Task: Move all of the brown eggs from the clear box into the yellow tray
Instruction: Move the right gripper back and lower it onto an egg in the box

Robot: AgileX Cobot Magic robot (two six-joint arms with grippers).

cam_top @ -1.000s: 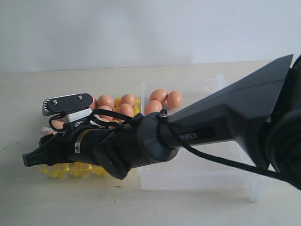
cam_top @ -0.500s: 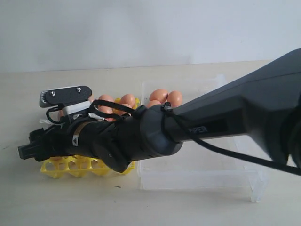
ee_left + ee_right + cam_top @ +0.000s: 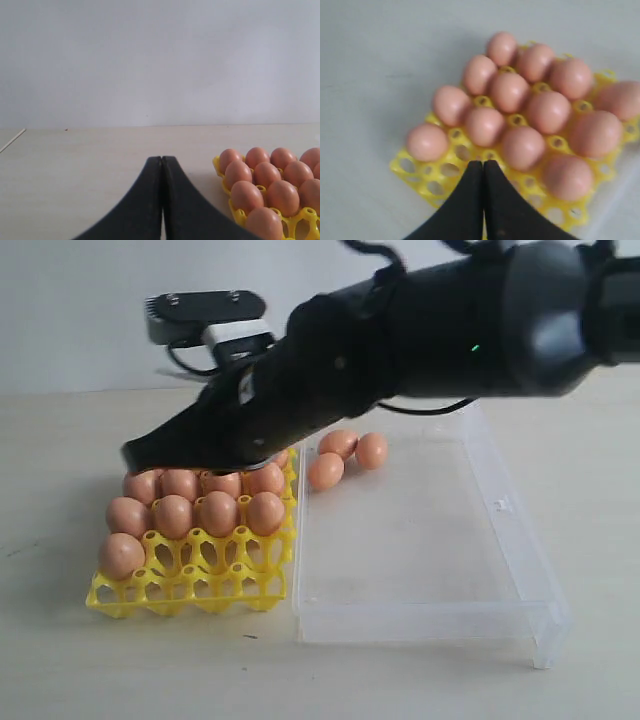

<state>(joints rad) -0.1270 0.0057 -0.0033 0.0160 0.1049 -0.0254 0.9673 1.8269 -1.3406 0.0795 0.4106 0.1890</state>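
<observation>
The right arm (image 3: 420, 320) has lifted. A moment ago it lay low across the yellow tray (image 3: 190, 600) and hid most of it; now it hangs above the tray's far side and most of the grid is in plain sight.

The clear box (image 3: 430, 622) sits on the table (image 3: 60, 660) just beside the tray, on the right, and is bare apart from three eggs (image 3: 345, 455) bunched at its far left corner.

The tray holds the other brown eggs (image 3: 215, 512), thirteen by my count. They fill the back rows, with one alone in the near left corner.

The right gripper (image 3: 483, 162) is closed with its fingers pressed together and nothing between them, so I judge that it has just set an egg down and let go. Three trips remain.

The left gripper (image 3: 162, 159) is likewise closed and empty, low over the bare table to the tray's left.

The lettering that showed on the arm's sleeve a moment ago is turned out of sight, and I can read no writing anywhere now.
</observation>
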